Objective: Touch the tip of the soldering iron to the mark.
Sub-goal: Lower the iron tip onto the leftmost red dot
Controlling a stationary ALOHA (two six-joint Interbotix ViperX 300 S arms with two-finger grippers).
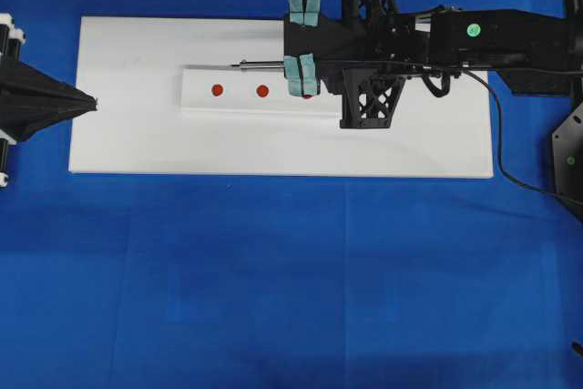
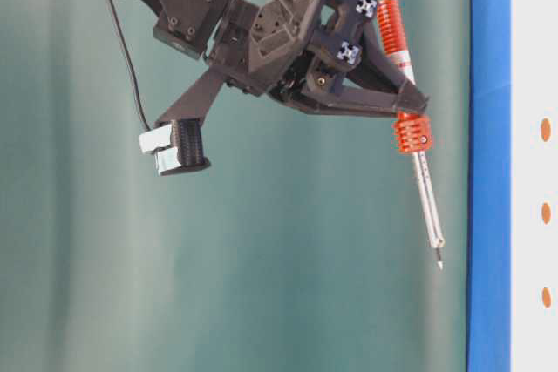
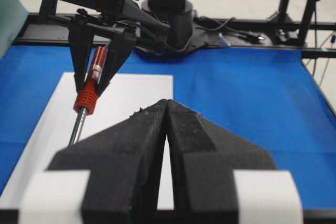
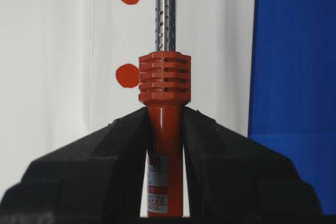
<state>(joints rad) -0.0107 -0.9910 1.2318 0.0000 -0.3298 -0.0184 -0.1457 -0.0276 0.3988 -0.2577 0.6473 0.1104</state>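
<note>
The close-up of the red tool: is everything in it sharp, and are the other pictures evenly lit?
Right wrist view: the iron and dots are sharp, the black fingers soft. Left wrist view: the near hand blurs at the bottom. Overhead view: the blue cloth is unevenly lit in patches, and the white board is bright.

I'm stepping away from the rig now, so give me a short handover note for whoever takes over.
Right gripper: shut on the soldering iron, clamped on the red handle just behind the ribbed collar, shaft angled down.
Left gripper: shut, holding nothing, parked at the left edge of the white board.
The tip hangs in the air, above the white block.
The mark, the middle red dot, is untouched; from overhead the shaft runs along the block's far edge, off to one side of the dot row.
Done: iron picked up and brought over the block.
Left: line up the tip with the mark, lower until contact.
</note>
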